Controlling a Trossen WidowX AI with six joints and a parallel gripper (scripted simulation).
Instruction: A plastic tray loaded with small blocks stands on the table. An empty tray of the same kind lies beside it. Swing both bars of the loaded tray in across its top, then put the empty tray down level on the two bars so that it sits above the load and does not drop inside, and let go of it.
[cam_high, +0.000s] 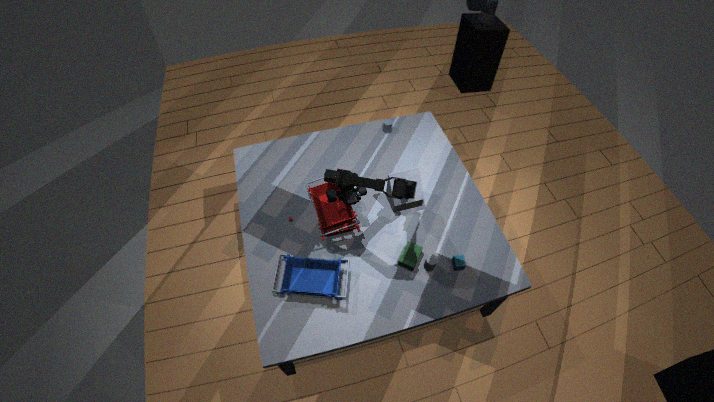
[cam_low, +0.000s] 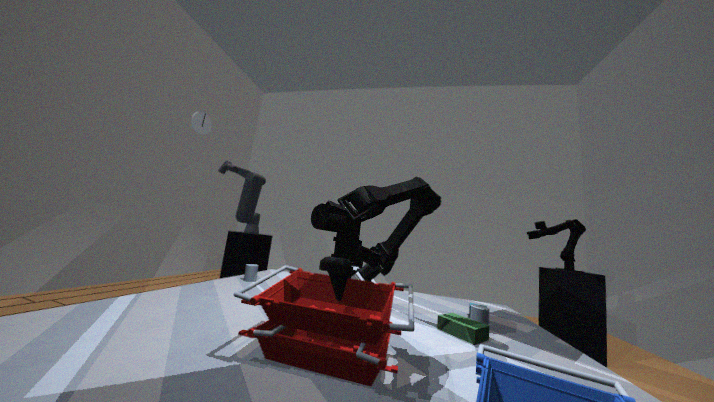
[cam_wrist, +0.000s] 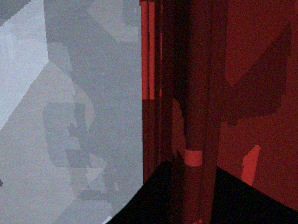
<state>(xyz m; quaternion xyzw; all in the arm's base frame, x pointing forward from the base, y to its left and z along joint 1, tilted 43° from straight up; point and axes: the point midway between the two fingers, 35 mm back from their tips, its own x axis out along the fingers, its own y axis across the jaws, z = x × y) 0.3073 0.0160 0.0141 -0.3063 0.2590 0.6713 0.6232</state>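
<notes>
Two red trays stand stacked near the table's middle. The lower red tray (cam_low: 320, 356) (cam_high: 345, 227) has its wire bars (cam_low: 367, 356) turned in across its top; its load is hidden. The upper, empty red tray (cam_low: 305, 306) (cam_high: 330, 212) (cam_wrist: 266, 63) sits level above it, with its own bars (cam_low: 260, 283) swung out over the ends. My gripper (cam_low: 340, 295) (cam_high: 345, 195) (cam_wrist: 184, 169) reaches down from above and is shut on the upper tray's far wall.
A blue tray (cam_high: 310, 275) (cam_low: 525, 385) lies at the table's near side. A green block (cam_high: 410, 255) (cam_low: 462, 327), a grey cylinder (cam_high: 431, 261) (cam_low: 479, 312) and a teal cube (cam_high: 458, 261) lie to the right. Another grey cylinder (cam_high: 386, 127) (cam_low: 251, 272) stands at the far edge.
</notes>
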